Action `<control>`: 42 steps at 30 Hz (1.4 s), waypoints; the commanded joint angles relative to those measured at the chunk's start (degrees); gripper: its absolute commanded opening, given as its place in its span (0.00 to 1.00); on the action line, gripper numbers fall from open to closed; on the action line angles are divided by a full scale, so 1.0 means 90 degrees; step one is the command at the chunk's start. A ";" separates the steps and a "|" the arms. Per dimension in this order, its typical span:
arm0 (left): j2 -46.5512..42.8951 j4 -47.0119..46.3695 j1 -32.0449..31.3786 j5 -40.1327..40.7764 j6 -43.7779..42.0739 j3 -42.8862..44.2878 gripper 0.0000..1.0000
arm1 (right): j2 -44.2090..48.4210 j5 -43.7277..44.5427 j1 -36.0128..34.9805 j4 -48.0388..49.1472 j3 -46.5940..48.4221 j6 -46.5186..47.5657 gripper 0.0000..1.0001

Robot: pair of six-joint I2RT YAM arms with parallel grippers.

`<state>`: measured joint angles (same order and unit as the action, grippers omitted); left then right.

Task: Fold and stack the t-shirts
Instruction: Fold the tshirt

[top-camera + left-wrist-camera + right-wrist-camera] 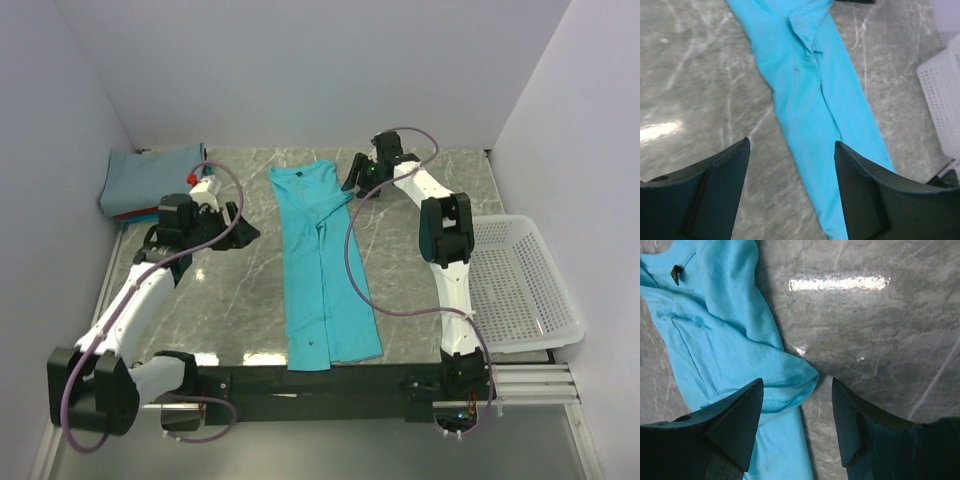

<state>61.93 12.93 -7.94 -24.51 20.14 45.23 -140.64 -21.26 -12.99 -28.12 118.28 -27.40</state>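
Note:
A bright turquoise t-shirt [320, 265] lies on the marble table, folded lengthwise into a long strip, collar at the far end. It shows in the left wrist view [815, 95] and the right wrist view [725, 345], where a sleeve corner sticks out. A stack of folded tees [148, 182], grey-blue on top with red and teal edges below, sits at the far left. My left gripper [242, 230] is open and empty, left of the strip. My right gripper [356, 183] is open and empty, above the shirt's far right sleeve corner.
A white mesh basket [520, 285] stands at the right edge of the table, also in the left wrist view [942, 100]. Grey walls close in the left, back and right sides. Purple cables hang along both arms.

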 commanded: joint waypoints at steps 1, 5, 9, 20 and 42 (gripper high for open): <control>0.0849 -0.0820 -0.0083 -0.0686 0.0710 0.0410 0.73 | -0.0184 0.0135 -0.0031 -0.0137 0.0344 -0.0130 0.63; 0.2321 -0.0802 -0.0522 -0.0315 0.1227 0.1505 0.71 | -0.0213 0.0106 -0.0041 -0.0176 0.0393 -0.0140 0.58; 0.3760 -0.0715 -0.0972 0.0144 0.1229 0.2599 0.69 | -0.0223 0.0057 0.0066 -0.0128 0.0286 -0.0149 0.57; 0.6799 0.0653 -0.1471 0.0692 0.0682 0.5872 0.60 | -0.0106 -0.0206 0.0174 0.0029 -0.0007 -0.0247 0.53; 0.7698 0.0888 -0.1568 0.0527 0.0672 0.6800 0.41 | -0.0213 -0.0128 0.0135 -0.0059 0.0198 -0.0198 0.49</control>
<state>130.39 21.15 -21.71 -17.93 26.63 103.28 -141.82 -23.40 -11.64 -28.10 118.89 -29.34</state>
